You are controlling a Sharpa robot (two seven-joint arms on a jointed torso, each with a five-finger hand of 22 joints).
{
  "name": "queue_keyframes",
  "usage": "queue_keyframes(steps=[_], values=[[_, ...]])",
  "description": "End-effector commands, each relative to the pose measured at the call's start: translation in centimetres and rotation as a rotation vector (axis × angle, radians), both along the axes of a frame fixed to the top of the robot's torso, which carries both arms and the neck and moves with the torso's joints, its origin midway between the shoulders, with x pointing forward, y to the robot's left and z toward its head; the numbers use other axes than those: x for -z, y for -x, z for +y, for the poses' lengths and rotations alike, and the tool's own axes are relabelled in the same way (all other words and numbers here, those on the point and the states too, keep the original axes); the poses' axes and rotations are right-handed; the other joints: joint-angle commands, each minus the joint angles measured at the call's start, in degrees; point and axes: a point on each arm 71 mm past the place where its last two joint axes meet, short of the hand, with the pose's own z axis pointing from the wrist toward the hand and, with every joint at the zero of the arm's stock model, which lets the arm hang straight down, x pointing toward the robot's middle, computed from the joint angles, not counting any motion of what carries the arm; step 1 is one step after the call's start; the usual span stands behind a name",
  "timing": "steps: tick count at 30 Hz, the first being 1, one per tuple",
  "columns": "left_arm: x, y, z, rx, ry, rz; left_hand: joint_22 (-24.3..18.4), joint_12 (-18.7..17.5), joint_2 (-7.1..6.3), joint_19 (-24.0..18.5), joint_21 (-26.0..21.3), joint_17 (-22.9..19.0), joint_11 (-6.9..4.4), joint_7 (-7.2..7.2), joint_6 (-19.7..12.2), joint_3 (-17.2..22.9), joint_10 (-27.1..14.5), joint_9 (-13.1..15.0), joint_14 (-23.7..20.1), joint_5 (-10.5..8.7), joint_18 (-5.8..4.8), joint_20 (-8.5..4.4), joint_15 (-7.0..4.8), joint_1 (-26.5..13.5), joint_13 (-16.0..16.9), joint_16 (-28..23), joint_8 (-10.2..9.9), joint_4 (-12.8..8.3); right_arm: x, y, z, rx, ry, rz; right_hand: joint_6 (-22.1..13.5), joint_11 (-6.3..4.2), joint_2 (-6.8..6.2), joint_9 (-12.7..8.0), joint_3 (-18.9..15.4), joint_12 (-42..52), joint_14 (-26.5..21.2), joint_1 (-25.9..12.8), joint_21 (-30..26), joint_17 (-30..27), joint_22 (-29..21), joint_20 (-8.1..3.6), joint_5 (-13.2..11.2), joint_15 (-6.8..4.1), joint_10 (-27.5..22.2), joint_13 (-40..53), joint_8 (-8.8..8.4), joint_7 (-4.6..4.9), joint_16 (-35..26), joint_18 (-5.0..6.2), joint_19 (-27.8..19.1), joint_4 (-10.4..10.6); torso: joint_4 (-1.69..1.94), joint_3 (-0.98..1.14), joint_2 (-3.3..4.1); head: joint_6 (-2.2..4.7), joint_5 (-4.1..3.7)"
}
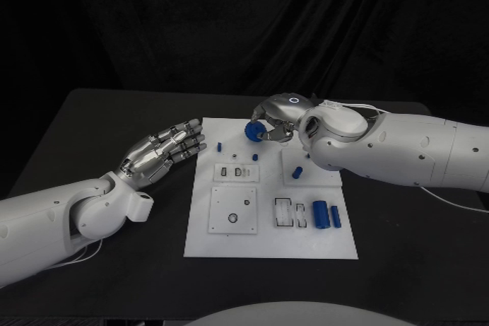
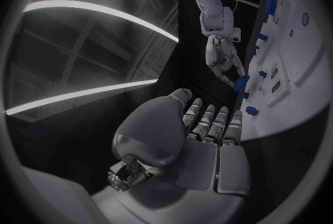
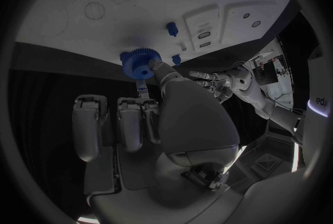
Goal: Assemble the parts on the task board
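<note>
The left hand (image 1: 163,150) hovers open, fingers spread, just beside the task board's (image 1: 267,247) left edge on the worktop (image 1: 92,128). Farther off, the right hand (image 1: 277,121) pinches a blue gear (image 1: 253,131) above the board's far end. Seating it well probably means lowering it squarely, bore aligned with its post. The right wrist view reveals the gear's teeth and centre hole (image 3: 141,64), unclear from the head.
</note>
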Motion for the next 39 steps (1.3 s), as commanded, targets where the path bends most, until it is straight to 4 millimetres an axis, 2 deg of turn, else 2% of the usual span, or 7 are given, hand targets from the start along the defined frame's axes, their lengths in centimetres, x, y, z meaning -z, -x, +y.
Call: queue_keyframes(steps=[1, 6, 11, 17, 23, 26, 39], values=[[-0.6, 0.0, 0.0, -0.012, 0.080, -0.063, 0.06, 0.00, -0.02, 0.38, 0.11, 0.04, 0.29, 0.33, 0.05, 0.49, -0.21, -0.01, 0.04, 0.13, -0.97, -0.06, 0.33, -0.63, -0.02, 0.25, -0.23, 0.06, 0.4, -0.1, 0.4, -0.013, 0.020, 0.012, -0.66, -0.01, 0.11, 27.75, 0.04, 0.15, 6.05, -0.34, 0.22, 15.09, 14.10, -0.15, -0.47, -0.21, 6.16, 15.06, 0.14, -0.04, 0.17, -0.64, 4.54, 0.32, 0.22, -0.01, 0.04, 0.14, -0.39], [-0.6, 0.0, -0.2, -0.008, 0.082, -0.063, 0.06, 0.00, -0.02, 0.38, 0.11, 0.04, 0.29, 0.33, 0.05, 0.49, -0.21, -0.01, 0.04, 0.13, -0.97, -0.06, 0.33, -0.63, -0.02, 0.25, -0.23, 0.06, 0.8, -0.5, 0.6, -0.007, 0.036, 0.024, -1.48, 0.06, 0.08, 27.53, 0.10, 0.15, 6.05, -0.35, 0.08, 15.09, 14.05, -0.13, -0.80, -0.16, 6.16, 15.06, -0.27, 0.07, 0.17, -0.60, 4.46, 0.38, 0.29, 0.03, 0.10, 0.15, -0.50], [-0.6, 0.0, -0.3, -0.007, 0.082, -0.062, 0.06, 0.00, -0.02, 0.38, 0.11, 0.04, 0.29, 0.33, 0.05, 0.49, -0.21, -0.01, 0.04, 0.13, -0.97, -0.06, 0.33, -0.63, -0.02, 0.25, -0.23, 0.06, 1.0, -0.7, 0.8, -0.006, 0.047, 0.033, -1.77, 0.10, 0.06, 27.42, 0.11, 0.15, 6.05, -0.40, 0.04, 15.09, 14.04, -0.11, -0.92, -0.13, 6.16, 15.06, -0.43, 0.13, 0.17, -0.59, 4.44, 0.43, 0.02, -0.01, 0.06, 0.13, -0.39], [-0.6, 0.0, -0.4, -0.004, 0.082, -0.061, 0.06, 0.00, -0.02, 0.38, 0.11, 0.04, 0.29, 0.33, 0.05, 0.49, -0.21, -0.01, 0.04, 0.13, -0.97, -0.06, 0.33, -0.63, -0.02, 0.25, -0.23, 0.06, 1.2, -0.7, 1.3, -0.014, 0.056, 0.042, -4.34, 0.38, -0.26, 25.28, 0.61, 0.15, 6.05, -0.57, -0.13, 15.09, 14.00, 0.12, -1.62, 0.12, 6.16, 15.06, -3.10, 0.42, 0.17, -0.55, 4.36, 0.86, -0.01, -0.02, 0.02, 0.15, -0.42], [-0.5, -0.1, -0.4, -0.002, 0.082, -0.060, 0.06, -0.01, -0.02, 0.37, 0.10, 0.05, 0.29, 0.34, -0.02, 0.66, -0.22, -0.02, 0.09, 0.14, -1.03, -0.07, 0.39, -0.72, -0.02, 0.32, -0.25, 0.03, 1.3, -0.7, 1.7, -0.024, 0.058, 0.046, -4.42, 0.34, -0.35, 24.99, 0.69, 0.15, 6.05, -0.54, -0.43, 15.09, 13.89, 0.14, -1.76, 0.13, 6.16, 15.06, -3.41, 0.34, 0.17, -0.47, 4.18, 0.88, -0.12, 0.03, 0.01, 0.17, -0.36], [-0.5, -0.1, -0.4, -0.002, 0.082, -0.060, 0.06, -0.01, -0.02, 0.37, 0.10, 0.05, 0.29, 0.34, -0.02, 0.66, -0.22, -0.02, 0.09, 0.14, -1.03, -0.07, 0.39, -0.72, -0.02, 0.32, -0.25, 0.03, 1.3, -0.6, 1.8, -0.030, 0.057, 0.045, -7.58, -0.01, -0.93, 22.04, 1.33, 0.15, 6.05, -0.45, -1.00, 15.09, 13.70, -0.02, -2.15, -0.23, 6.16, 15.06, -7.51, -0.14, 0.17, -0.31, 3.86, 1.11, -0.11, 0.05, -0.01, 0.20, -0.38], [-0.3, -0.2, -0.5, 0.002, 0.080, -0.056, 0.04, -0.10, -0.02, 0.31, 0.07, 0.05, 0.27, 0.36, -0.17, 0.85, -0.29, -0.04, 0.10, 0.13, -1.11, -0.07, 0.45, -0.82, -0.04, 0.37, -0.30, 0.02, 1.4, -0.7, 1.8, -0.028, 0.057, 0.046, -10.20, -1.38, -1.24, 17.25, 1.80, 0.15, 5.67, 0.19, -3.08, 13.98, 12.97, -1.12, -2.85, -1.34, 6.16, 15.06, -12.61, -1.58, -0.87, 0.22, 2.80, 0.95, -0.08, 0.03, -0.01, 0.01, -0.32]])
